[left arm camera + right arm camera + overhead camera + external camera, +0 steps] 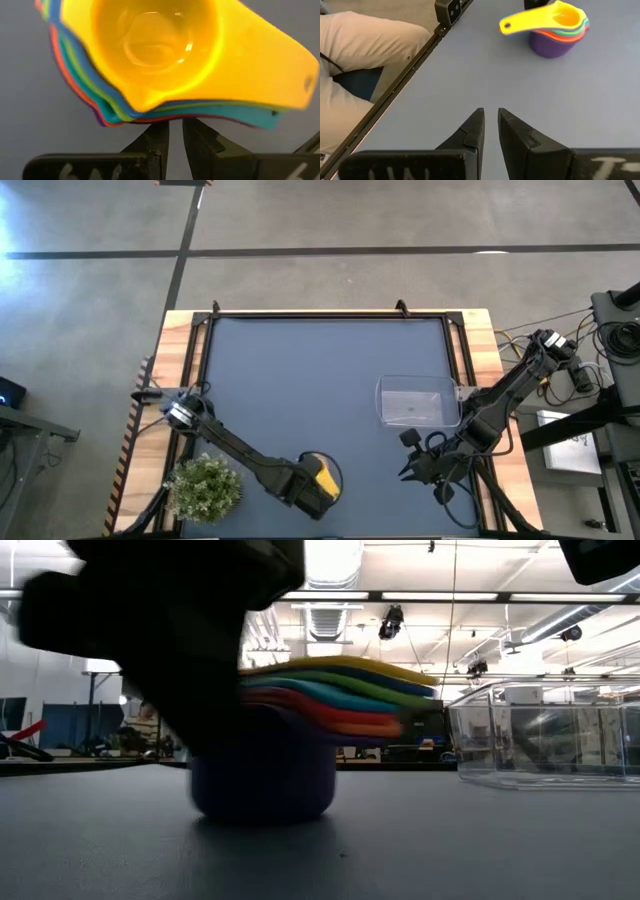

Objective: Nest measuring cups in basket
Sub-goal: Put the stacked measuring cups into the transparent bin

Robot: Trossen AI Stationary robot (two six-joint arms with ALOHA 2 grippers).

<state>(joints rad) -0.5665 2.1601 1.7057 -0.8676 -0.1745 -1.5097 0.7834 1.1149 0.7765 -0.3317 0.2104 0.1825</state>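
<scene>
Standing nested on the tabletop (300, 380) outside the basket (418, 402), the measuring cups (322, 476) risked toppling from the left gripper (175, 135), nearly pressed together and holding nothing, like the right gripper (490, 130).

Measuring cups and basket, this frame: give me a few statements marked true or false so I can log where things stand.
1. The measuring cups sit nested in one stack, yellow on top. True.
2. The stack is inside the basket. False: it stands on the table mat near the front edge, apart from the basket, which holds nothing.
3. The purple cup is the bottom of the stack. True.
4. The right gripper is shut on a cup. False: its jaws are shut on nothing, above bare mat.
5. The left gripper is right at the stack. True.
6. The potted plant stands beside the basket. False: it is at the front left corner.
</scene>
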